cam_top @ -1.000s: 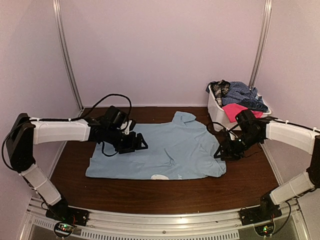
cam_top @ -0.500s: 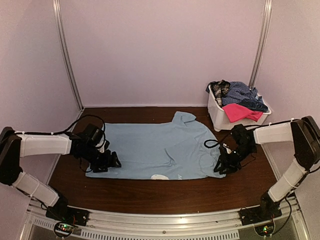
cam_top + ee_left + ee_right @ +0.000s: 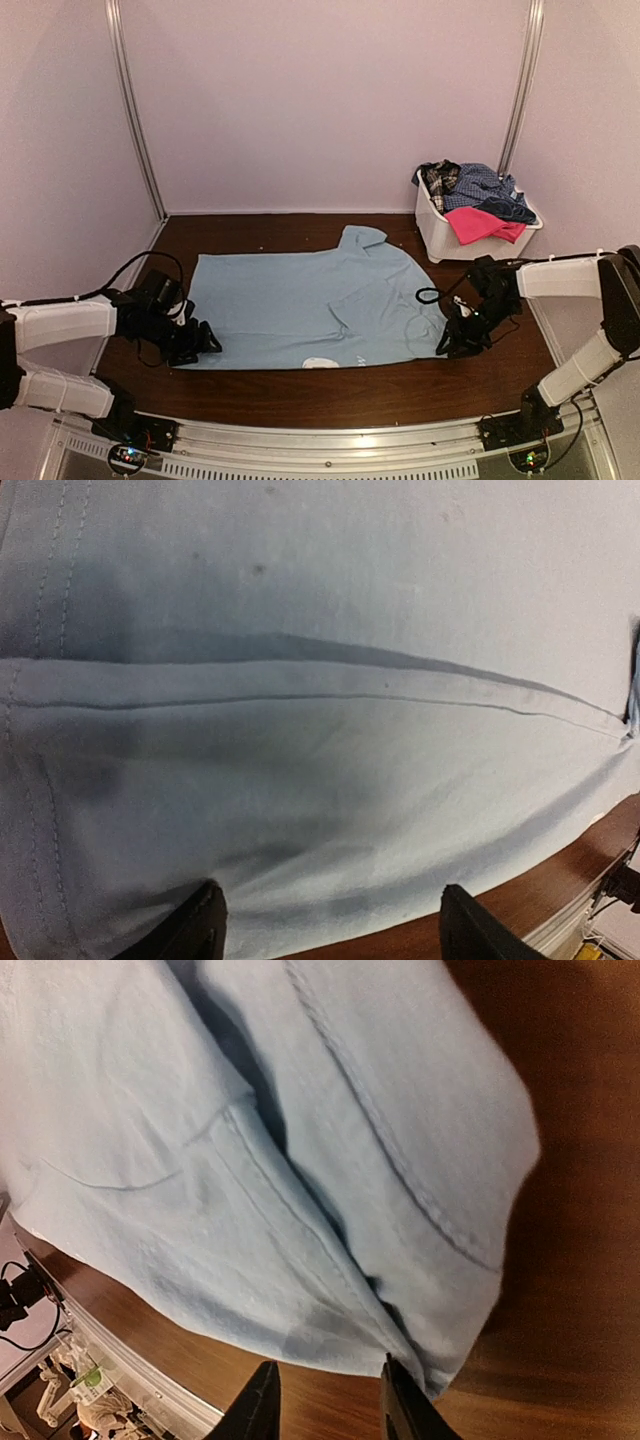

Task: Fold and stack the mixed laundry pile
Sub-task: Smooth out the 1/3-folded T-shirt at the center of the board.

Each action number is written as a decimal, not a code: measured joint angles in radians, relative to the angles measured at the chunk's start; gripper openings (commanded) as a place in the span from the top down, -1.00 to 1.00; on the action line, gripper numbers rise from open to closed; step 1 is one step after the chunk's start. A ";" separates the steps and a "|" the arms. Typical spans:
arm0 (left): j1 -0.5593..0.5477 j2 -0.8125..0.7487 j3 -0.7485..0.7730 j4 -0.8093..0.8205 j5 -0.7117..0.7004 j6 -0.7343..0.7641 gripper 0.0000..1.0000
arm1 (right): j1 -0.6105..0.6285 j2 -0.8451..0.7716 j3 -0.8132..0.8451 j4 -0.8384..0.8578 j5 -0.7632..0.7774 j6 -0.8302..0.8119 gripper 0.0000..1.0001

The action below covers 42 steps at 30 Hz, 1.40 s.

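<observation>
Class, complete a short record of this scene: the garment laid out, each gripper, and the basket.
Garment laid out: light blue T-shirt, flat on the table
Left gripper: open, over the shirt's near-left hem
Right gripper: jaws slightly apart, at the shirt's near-right corner
Basket: white, far right, holds the laundry pile

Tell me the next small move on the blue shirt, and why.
Probably lower both grippers and close them on the shirt's near corners. The shirt lies spread flat on the table. The left gripper hangs open over its near left corner, and the right gripper is open at the near right corner. Neither pinches cloth yet.
</observation>
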 measured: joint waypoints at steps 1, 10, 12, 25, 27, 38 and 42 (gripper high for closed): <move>0.000 -0.034 -0.023 -0.002 0.007 -0.013 -0.50 | 0.009 -0.024 -0.019 -0.013 0.004 0.011 0.28; -0.004 -0.232 -0.089 -0.181 0.018 -0.084 -0.52 | 0.129 -0.239 -0.149 -0.096 0.000 0.145 0.16; -0.004 -0.227 -0.062 -0.240 0.008 -0.079 -0.53 | 0.140 -0.267 -0.126 -0.117 0.001 0.150 0.14; 0.011 0.068 0.220 -0.259 -0.029 -0.004 -0.55 | 0.141 0.153 0.340 -0.010 0.023 0.032 0.20; 0.014 0.101 0.223 -0.255 -0.030 0.005 -0.54 | 0.141 0.211 0.364 0.007 0.026 0.020 0.21; 0.039 0.195 0.229 -0.224 -0.047 0.058 -0.52 | 0.138 0.219 0.208 0.121 0.013 0.012 0.24; 0.039 0.196 0.225 -0.221 -0.039 0.072 -0.50 | 0.147 0.138 0.099 0.173 -0.013 0.050 0.24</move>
